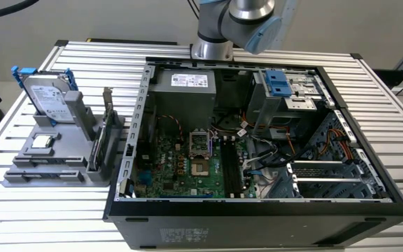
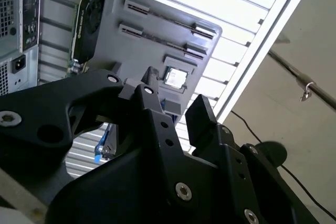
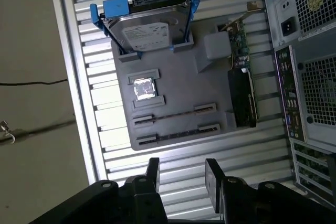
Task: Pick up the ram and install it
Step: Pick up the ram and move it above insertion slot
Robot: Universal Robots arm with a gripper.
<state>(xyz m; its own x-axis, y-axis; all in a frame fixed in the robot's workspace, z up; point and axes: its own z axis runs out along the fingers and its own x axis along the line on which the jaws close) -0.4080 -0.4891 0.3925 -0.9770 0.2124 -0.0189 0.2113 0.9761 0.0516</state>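
Observation:
The ram (image 3: 173,114) shows as thin dark strips standing on edge between clip pairs on the grey holder (image 3: 178,85); the second wrist view shows the ram (image 2: 169,20) too. My gripper (image 3: 182,174) hangs well above the holder, open, with nothing between its black fingers (image 3: 212,174). In the second wrist view the gripper (image 2: 175,94) is over the holder's (image 2: 105,40) chip end. In the exterior view, the open computer case (image 1: 128,173) sits mid-table, and the black memory slots (image 1: 231,168) lie on its green motherboard.
On the holder (image 1: 19,178) stand a silver hard drive (image 3: 147,30) in blue rails, a processor chip (image 3: 144,88) and an upright card (image 3: 241,95). The arm (image 1: 240,23) rises behind the case. Cables and a drive cage (image 1: 285,89) crowd the case's right half. The slatted table edge (image 3: 79,87) is close.

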